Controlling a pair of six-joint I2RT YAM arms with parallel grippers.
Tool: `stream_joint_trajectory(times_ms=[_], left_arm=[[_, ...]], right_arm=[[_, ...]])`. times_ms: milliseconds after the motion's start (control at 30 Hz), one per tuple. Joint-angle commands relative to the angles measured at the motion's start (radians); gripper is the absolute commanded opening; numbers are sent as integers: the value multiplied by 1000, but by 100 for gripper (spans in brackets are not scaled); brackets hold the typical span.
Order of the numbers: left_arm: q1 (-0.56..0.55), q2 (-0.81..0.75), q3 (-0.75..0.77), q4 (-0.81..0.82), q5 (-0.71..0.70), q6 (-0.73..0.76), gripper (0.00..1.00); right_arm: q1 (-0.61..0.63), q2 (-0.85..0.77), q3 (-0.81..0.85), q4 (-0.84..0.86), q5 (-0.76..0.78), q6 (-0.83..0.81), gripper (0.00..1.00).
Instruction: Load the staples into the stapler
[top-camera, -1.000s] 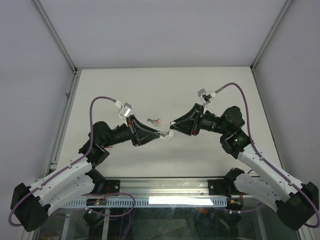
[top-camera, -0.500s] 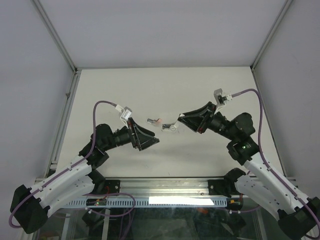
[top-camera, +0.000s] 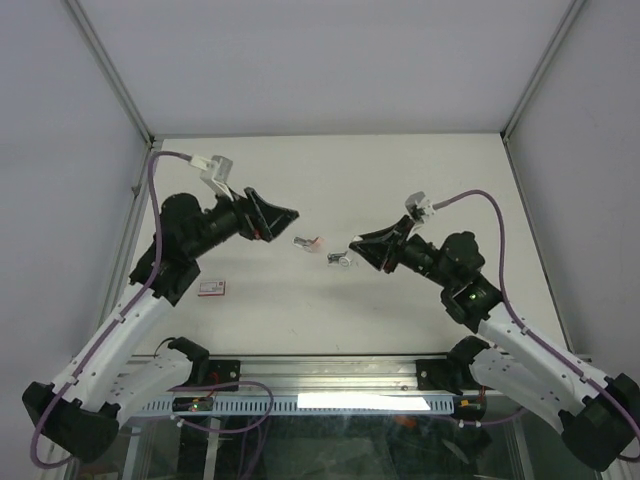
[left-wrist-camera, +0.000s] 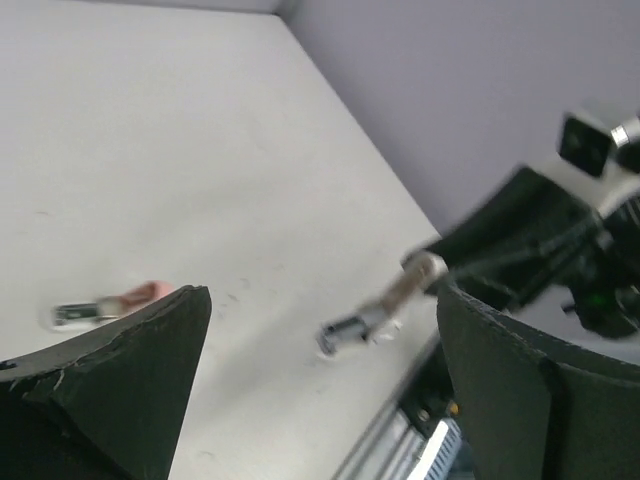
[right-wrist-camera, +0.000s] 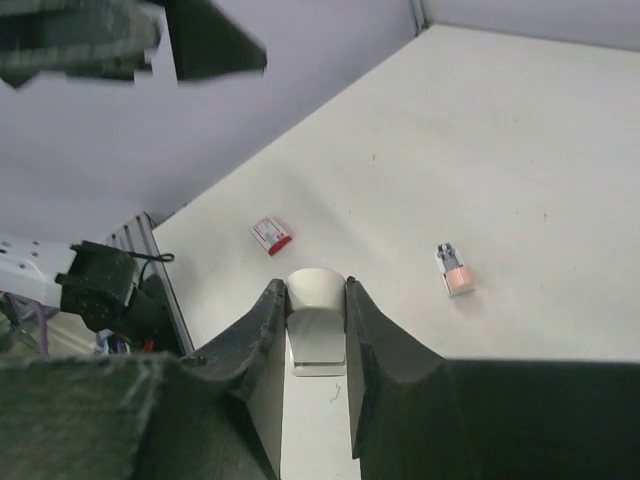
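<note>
Though tiny, smooth rounded stapler (right-wrist-camera: 316, 325)

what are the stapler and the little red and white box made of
The stapler in the right pincer: smooth matte white plastic, seemingly; its front end glints like bare metal. The red-and-white box: probably printed cardboard, flat with crisp edges, too small to be sure.

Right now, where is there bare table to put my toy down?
Bare: the far half of the table, beyond both tools, and the near strip between the red-and-white box and the right arm. Crowded: the middle, where the left tool, small pink piece and right tool holding a white piece bunch together.
</note>
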Motion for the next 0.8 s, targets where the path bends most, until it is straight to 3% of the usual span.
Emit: stream_joint_trajectory(times_ms=[0, 67, 133, 300, 767], left_arm=[[230, 84, 83, -167, 81, 94, 99], [294, 95, 100, -194, 40, 126, 99], [304, 84, 103, -214, -87, 185, 99], [304, 24, 52, -226, -358, 265, 99], [304, 7, 19, -222, -371, 282, 99]], right_arm=[[127, 63, -11, 128, 194, -157, 0], [204, 113, -13, 167, 268, -199, 0], [249, 180, -15, 217, 309, -223, 0], [271, 353, -6, 367, 339, -235, 0], [270, 695, 65, 603, 317, -276, 0]])
